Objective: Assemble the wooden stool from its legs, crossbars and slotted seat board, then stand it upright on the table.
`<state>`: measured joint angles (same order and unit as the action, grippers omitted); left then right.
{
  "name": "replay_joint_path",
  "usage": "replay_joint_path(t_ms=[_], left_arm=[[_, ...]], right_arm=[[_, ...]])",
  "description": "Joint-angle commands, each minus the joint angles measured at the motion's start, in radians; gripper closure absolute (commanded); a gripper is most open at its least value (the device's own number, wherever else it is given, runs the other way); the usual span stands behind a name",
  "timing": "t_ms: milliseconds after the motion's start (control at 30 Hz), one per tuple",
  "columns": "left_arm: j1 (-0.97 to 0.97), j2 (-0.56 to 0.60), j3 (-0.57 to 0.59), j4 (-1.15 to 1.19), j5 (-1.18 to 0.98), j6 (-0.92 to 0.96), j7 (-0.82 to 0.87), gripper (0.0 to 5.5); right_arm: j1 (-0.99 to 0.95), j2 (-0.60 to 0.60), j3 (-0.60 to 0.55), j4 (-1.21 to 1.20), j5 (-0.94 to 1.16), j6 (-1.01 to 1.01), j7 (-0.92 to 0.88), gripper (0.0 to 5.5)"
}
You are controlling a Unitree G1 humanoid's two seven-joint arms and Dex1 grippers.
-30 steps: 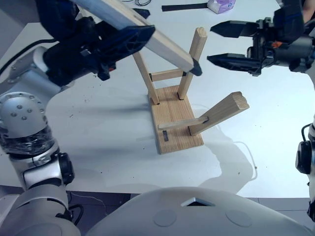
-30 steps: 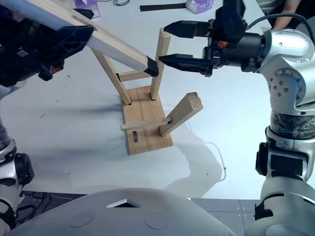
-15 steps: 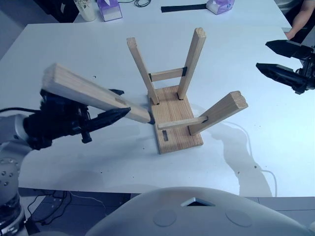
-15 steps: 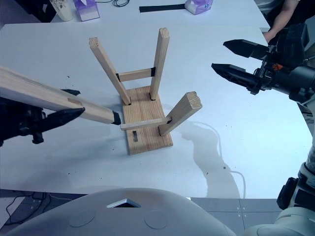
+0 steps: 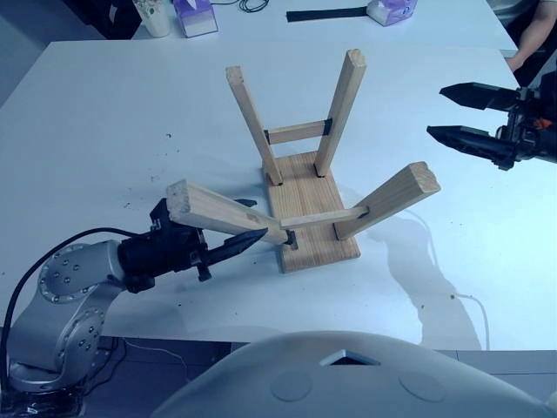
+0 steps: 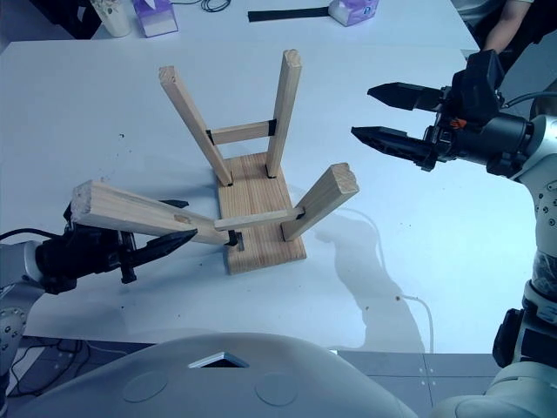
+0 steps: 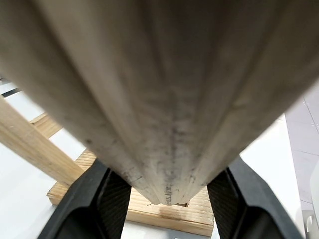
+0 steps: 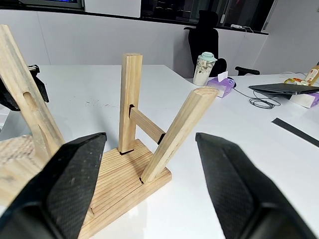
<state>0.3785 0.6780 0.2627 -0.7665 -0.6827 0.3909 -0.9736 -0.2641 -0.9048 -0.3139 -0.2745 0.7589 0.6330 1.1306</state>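
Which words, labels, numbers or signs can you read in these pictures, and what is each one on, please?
No text can be read.
Patterned cup: markings too small to read.
Purple box: print too small.
Second purple box: print too small.
Wooden stool: bare wood, no lettering.

We log 2 head eyes looking forward and down over the white table (image 5: 87,113); both share the flat slotted wooden seat board (image 6: 270,248). The left wrist camera sits hard against a pale wooden leg (image 7: 164,99), with the board beyond. The right wrist camera faces the same board through the right gripper (image 8: 149,137), from farther off.
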Motion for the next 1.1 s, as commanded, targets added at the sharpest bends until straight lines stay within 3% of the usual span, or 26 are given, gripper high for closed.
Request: replay_joint_path(t_ms=[33, 400, 867, 1100], left_arm=[[-0.008, -0.003, -0.044, 0.019, 0.037, -0.031, 0.014, 3.45], [0.006, 0.005, -0.134, 0.058, 0.124, -0.096, 0.017, 3.45], [0.032, 0.111, -0.117, 0.127, 0.147, -0.145, -0.054, 3.45], [-0.033, 0.123, -0.197, 0.196, 0.189, -0.117, -0.028, 3.45]], right_arm=[[-0.010, -0.007, 0.019, -0.001, -0.023, -0.024, -0.001, 2.21], [-0.032, 0.003, 0.050, -0.012, -0.020, -0.028, -0.016, 2.21], [0.019, 0.010, 0.039, -0.065, -0.012, -0.024, -0.059, 2.21], [0.014, 0.019, 0.052, -0.077, -0.011, -0.028, -0.067, 2.21]])
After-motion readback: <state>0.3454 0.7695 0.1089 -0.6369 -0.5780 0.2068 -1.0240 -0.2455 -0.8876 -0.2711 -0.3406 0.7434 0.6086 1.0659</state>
